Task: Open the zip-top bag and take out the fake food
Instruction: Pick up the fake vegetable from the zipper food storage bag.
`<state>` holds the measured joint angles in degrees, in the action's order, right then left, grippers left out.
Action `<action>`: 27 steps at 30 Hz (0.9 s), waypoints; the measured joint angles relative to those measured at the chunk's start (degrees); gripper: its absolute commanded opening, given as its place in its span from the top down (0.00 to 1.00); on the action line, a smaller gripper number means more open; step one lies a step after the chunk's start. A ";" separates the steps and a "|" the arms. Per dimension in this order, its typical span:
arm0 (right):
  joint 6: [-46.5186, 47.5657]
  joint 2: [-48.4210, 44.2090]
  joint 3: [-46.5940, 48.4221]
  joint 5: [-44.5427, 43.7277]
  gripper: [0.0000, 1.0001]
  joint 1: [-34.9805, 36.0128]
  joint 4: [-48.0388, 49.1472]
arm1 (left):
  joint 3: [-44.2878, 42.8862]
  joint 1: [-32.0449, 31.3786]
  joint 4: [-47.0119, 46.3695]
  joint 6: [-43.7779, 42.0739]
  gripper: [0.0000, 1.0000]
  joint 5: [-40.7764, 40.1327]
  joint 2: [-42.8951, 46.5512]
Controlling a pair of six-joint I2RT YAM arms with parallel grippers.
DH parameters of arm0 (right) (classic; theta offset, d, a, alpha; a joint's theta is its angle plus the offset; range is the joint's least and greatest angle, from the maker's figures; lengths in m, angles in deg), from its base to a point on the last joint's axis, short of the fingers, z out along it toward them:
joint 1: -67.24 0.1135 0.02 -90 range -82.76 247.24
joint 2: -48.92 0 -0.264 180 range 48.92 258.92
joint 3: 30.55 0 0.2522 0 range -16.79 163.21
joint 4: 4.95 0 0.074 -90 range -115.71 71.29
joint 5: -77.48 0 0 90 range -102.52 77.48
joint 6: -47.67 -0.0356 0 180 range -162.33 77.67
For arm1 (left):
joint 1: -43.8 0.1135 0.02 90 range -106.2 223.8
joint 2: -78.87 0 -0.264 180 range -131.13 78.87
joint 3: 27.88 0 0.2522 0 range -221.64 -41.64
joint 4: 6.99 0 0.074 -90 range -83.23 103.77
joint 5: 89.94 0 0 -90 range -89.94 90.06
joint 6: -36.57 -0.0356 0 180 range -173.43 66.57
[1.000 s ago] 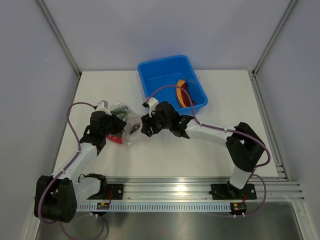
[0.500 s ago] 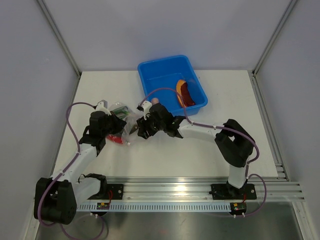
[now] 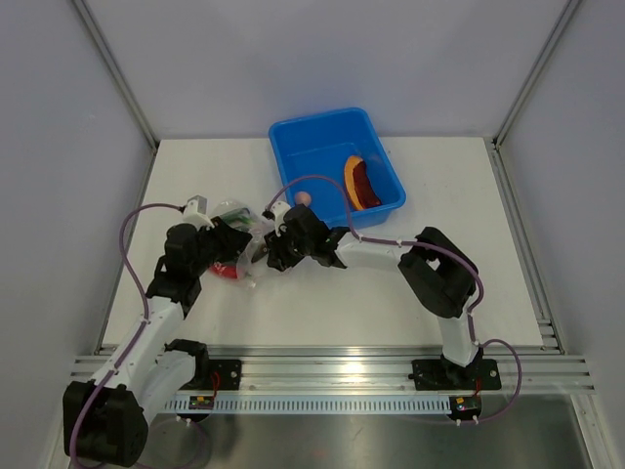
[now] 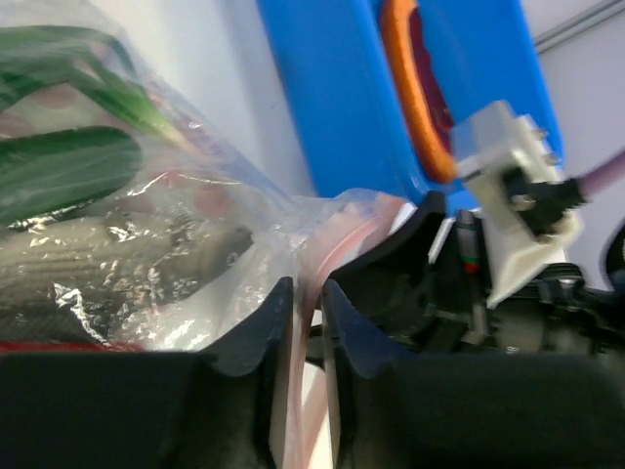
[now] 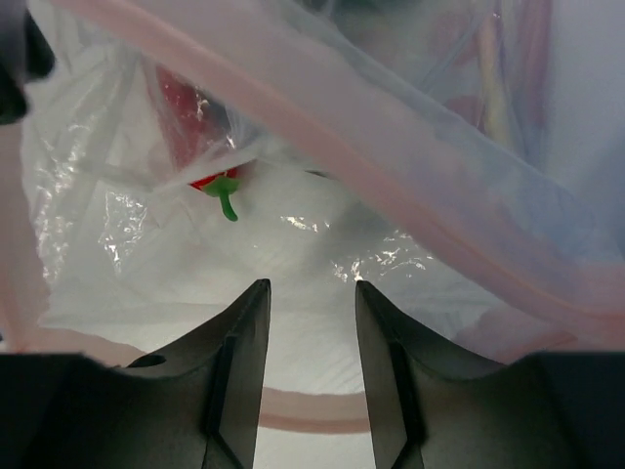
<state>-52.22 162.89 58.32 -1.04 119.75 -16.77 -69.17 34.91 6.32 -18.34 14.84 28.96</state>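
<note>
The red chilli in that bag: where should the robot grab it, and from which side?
Probably the red chilli's thick body, not its thin curled green stem. Come straight in through the zip-top bag's open mouth, where the open right gripper points. The chilli lies lengthwise ahead of the fingers, so they would close across its narrow width.

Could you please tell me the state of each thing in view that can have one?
zip-top bag: mouth parted, food still inside.
left hand: just opening at the bag's mouth edge.
right hand: open at the bag's mouth, holding nothing.
red chilli: inside the bag.
orange slice: out of the bag, lying in the blue tub.
</note>
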 measured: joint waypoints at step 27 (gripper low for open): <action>-3.10 0.07 -0.04 -3.80 0.49 0.00 -0.55 | -0.83 5.81 14.51 7.13 0.01 -23.02 2.67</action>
<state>-55.33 162.96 58.27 -4.84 119.75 -17.32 -70.00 40.73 20.83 -11.22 -8.17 31.63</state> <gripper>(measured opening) 0.513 0.988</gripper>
